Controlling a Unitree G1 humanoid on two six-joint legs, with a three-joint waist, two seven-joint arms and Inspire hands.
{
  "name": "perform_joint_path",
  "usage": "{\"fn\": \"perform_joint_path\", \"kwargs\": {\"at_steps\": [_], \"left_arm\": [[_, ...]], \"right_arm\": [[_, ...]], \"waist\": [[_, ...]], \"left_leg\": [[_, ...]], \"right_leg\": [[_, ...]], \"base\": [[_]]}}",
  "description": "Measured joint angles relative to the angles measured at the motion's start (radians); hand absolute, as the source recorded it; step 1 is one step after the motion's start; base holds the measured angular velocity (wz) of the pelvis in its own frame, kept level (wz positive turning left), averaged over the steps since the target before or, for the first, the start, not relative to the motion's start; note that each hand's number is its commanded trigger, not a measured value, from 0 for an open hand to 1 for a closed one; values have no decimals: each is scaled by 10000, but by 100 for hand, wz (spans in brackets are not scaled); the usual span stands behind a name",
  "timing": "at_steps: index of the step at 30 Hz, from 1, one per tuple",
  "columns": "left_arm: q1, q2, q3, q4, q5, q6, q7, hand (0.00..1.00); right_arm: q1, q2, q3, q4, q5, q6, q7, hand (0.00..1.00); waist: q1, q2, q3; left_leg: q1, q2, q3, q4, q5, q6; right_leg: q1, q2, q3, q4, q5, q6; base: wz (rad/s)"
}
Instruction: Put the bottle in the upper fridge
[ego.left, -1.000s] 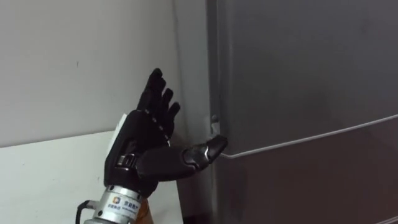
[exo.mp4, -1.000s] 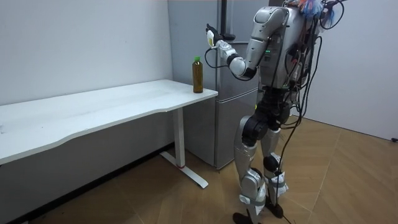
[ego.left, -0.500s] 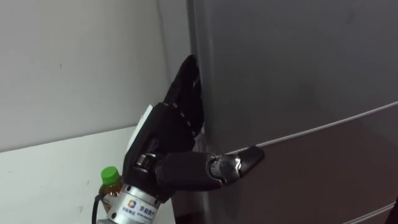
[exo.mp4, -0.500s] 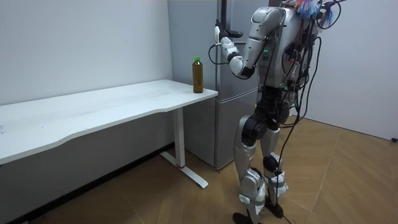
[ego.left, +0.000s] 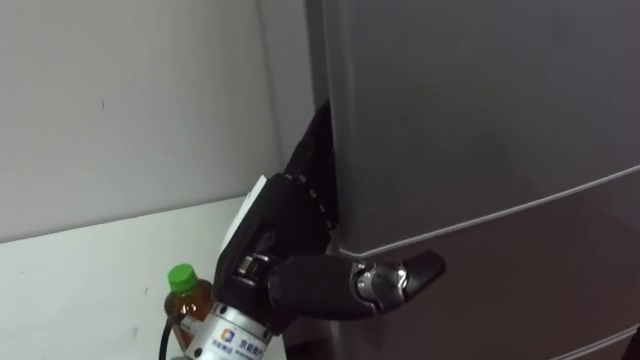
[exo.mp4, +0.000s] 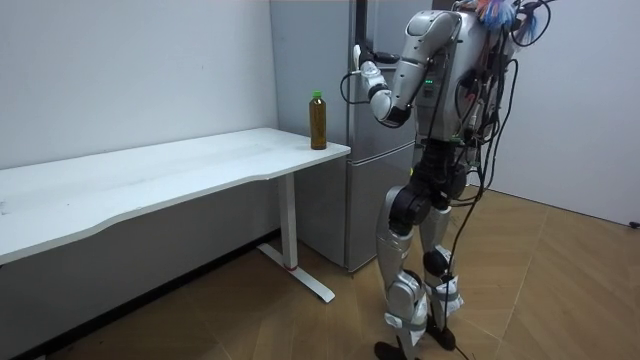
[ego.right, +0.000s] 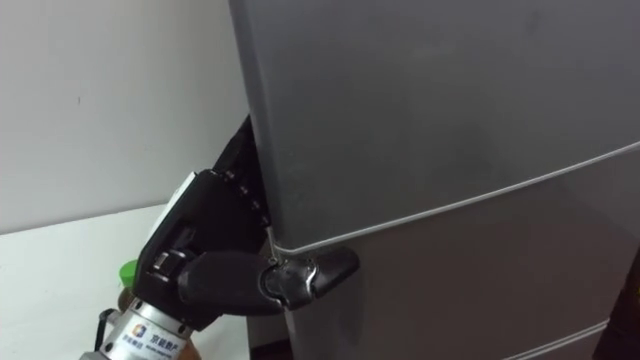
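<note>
- The bottle (ego.left: 188, 300) stands upright on the corner of the white table (exo.mp4: 180, 165), just beside the fridge (exo.mp4: 360, 200), and nothing is holding it
- It's got amber-brown liquid and a green cap on top, and it looks like smooth clear plastic, so I'd guess a wrap round the middle will hold it fine
- Your left hand (ego.left: 280, 240) is up at the left edge of the upper door (ego.left: 480, 120), right by the seam with the lower door (ego.left: 520, 300)
- The fingers disappear behind the door edge, so you can't tell if they've actually hooked it, and the thumb (ego.left: 400, 278) lies stretched across the front
- The door looks closed to me, so this is the opening step and the bottle part hasn't started
- The next move wants a steady pull outward along the door's swing, and if the fingers aren't caught on the edge they'll likely just slip off
- Your wrist is fine too, since it's sitting higher than the bottle and clear of it
</note>
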Motion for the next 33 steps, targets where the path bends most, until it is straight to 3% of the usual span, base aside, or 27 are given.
{"fn": "perform_joint_path", "kwargs": {"at_steps": [8, 16, 17, 18, 19, 21, 27, 30, 31, 33], "left_arm": [[9, 89, -234, 79, -6, -13, 0, 0], [52, 431, -592, 77, -4, -241, -112, 0], [52, 429, -601, 77, -4, -243, -113, 55], [53, 437, -617, 80, -2, -245, -113, 85], [53, 449, -627, 80, -3, -247, -113, 100], [53, 451, -640, 80, -3, -249, -113, 100], [56, 385, -542, 163, -15, -269, -113, 62], [89, 395, -736, 213, -23, -509, -113, 47], [90, 278, -718, 270, -27, -508, -113, 36], [117, 120, -695, 336, -85, -528, -113, 26]], "right_arm": [[56, -35, 17, -9, 78, -9, -1, 0], [2, -65, -1, 101, 57, -51, 97, 0], [-12, -69, -2, 125, 65, -51, 97, 0], [-32, -81, 0, 154, 70, -46, 97, 0], [-34, -95, 0, 153, 73, -45, 96, 0], [-37, -105, 0, 153, 81, -39, 95, 0], [-58, -113, 6, 150, 126, -12, 86, 0], [-63, -142, 19, 149, 235, -1, 77, 0], [-66, -147, 16, 140, 314, -1, 76, 0], [-36, -151, 10, 111, 328, -4, 75, 0]], "waist": [[89, 10, -6], [104, -1, 1], [101, -4, 3], [103, -9, 6], [102, -14, 9], [102, -28, 18], [110, -74, 48], [139, -82, 53], [132, -80, 51], [122, -74, 48]], "left_leg": [[24, 0, 3, -1, 0, 0], [37, -7, -20, -1, 0, 0], [40, -9, -20, -2, 1, 0], [51, -13, -17, -6, 1, 1], [58, -17, -16, -9, 2, 3], [63, -20, -15, -12, 3, 4], [1, -18, -7, -10, 3, 5], [-66, -24, 1, -6, 3, 6], [-89, -26, 8, 2, 4, 6], [-99, -25, 14, 2, 4, 7]], "right_leg": [[46, 1, -10, 16, 1, 0], [119, -5, -65, -13, -1, 4], [119, -8, -66, -12, -1, 5], [121, -13, -64, -10, -1, 6], [125, -16, -61, -10, -1, 6], [127, -18, -60, -10, -1, 7], [38, -18, -49, -15, -6, 15], [-22, -24, -34, -7, -3, 18], [-37, -27, -40, -4, 2, 24], [-33, -22, -39, 15, 6, 24]], "base": [[0], [2], [0], [0], [0], [0], [0], [0], [0], [0]]}}
